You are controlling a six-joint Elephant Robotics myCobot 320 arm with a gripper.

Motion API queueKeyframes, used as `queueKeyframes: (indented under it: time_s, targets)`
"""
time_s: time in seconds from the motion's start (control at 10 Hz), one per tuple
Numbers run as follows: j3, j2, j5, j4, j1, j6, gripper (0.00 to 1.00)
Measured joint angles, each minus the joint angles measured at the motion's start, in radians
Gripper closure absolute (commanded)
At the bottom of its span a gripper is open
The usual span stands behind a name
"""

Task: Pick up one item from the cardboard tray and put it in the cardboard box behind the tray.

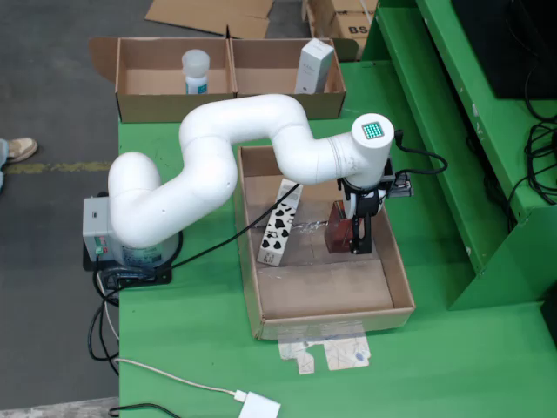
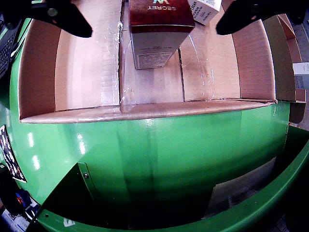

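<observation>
- Black gripper (image 2: 153,14) fingers (image 2: 65,17) stand wide apart, flanking the dark red rectangular carton (image 2: 159,21) without touching it.
- Dark red carton stands in the shallow cardboard tray (image 1: 396,261), beside a white black-spotted box (image 1: 278,225) leaning there.
- Its long axis runs toward the wrist camera.
- Two-compartment cardboard box (image 1: 139,104) sits behind the tray.

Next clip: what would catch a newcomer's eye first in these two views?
In the fixed view, the glossy white jointed robot arm snakes across the bright green table, its black claw lowered into the shallow brown cardboard tray at a dark red rectangular box. Beside it in the tray leans a white carton with black spots.
</observation>
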Motion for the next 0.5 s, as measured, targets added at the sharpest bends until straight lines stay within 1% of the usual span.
queueKeyframes:
  time_s: [0.5]
  targets:
    - [0.000,0.000,0.000,0.000,0.000,0.000,1.00]
